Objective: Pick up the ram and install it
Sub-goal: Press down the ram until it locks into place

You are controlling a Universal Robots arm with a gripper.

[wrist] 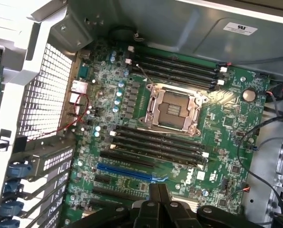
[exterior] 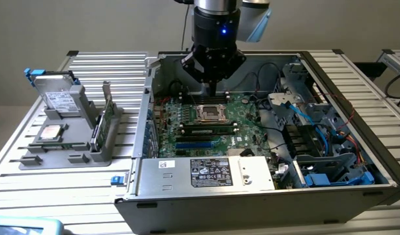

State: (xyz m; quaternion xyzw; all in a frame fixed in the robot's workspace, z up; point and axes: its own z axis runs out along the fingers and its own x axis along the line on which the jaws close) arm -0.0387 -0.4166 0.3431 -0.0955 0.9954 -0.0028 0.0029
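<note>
Ram (exterior: pixel 209 130): narrow green stick upright in the grey holder

An open computer case (exterior: pixel 265 205) sits on the slatted counter (exterior: pixel 102 186), its green motherboard (wrist: pixel 146 156) exposed with an empty processor socket (wrist: pixel 172 110) mid-board. Near the counter's edge at the exterior view's left, a grey holder (exterior: pixel 69 147) carries a hard drive (exterior: pixel 59 95), a processor chip (exterior: pixel 51 131) and an upright card (exterior: pixel 105 122).

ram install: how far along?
Not done yet: the ram still stands upright in the grey holder on the counter. In hand: nothing. The gripper hangs above the board, shut and empty. Left: picking up the ram and seating it in a motherboard slot.
</note>
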